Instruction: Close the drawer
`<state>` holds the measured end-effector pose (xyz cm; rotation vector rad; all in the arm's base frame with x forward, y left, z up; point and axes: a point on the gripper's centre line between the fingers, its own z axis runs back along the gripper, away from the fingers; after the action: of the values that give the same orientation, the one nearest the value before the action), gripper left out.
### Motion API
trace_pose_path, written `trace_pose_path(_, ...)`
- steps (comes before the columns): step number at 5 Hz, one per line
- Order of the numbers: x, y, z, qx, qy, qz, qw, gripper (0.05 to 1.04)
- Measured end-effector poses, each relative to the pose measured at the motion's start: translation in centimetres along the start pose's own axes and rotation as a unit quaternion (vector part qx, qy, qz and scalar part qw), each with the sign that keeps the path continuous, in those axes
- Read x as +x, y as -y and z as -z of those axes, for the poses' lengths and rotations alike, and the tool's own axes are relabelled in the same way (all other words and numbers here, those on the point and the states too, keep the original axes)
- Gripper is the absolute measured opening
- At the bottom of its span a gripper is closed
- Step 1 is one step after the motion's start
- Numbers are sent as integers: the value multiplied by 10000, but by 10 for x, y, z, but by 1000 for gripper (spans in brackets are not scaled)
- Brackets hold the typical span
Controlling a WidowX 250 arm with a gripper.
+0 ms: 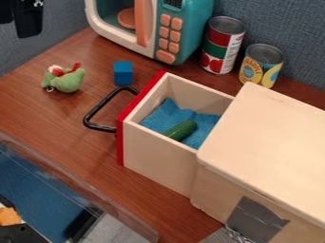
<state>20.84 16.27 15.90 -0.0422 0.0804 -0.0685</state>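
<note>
Blue fabric wall [272, 16] backs the brown tabletop [57, 114], where we find a pale wooden cabinet [273, 128] with its red-fronted drawer [155, 159] pulled well out. So, we judge, the closing has yet to be done: the whole push inward is left. The black handle [101, 105] sticks out, and a green cucumber [181, 130] on blue cloth [162, 116] lies low inside, seemingly no obstacle. The claw [28, 21] hangs at the upper left, apart from the drawer; whether it is wide or narrow, we cannot tell. For labels, we see fruit pictures on a red-and-green can [215, 52] and a yellow can [262, 71], but no wording we can safely quote.
</note>
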Motion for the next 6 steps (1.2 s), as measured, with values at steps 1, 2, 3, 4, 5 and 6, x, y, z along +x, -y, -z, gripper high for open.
trace_pose_path(1, 0, 0, 8, -85, -98, 18, 9999, 1000)
trace_pose_path(2, 1, 15, 22, -46, -168, 438, 9989, 1000)
trace_pose_path(3, 3, 21, 28, 265, -102, 1078, 9938, 1000)
trace_pose_path(4, 9, 9, 44, 741, 134, 1904, 9788, 1000)
trace_pose_path(5, 12, -9, 50, 1103, 434, 2749, 9541, 1000)
trace_pose_path(6, 15, -18, 63, 973, 595, 3918, 9130, 1000)
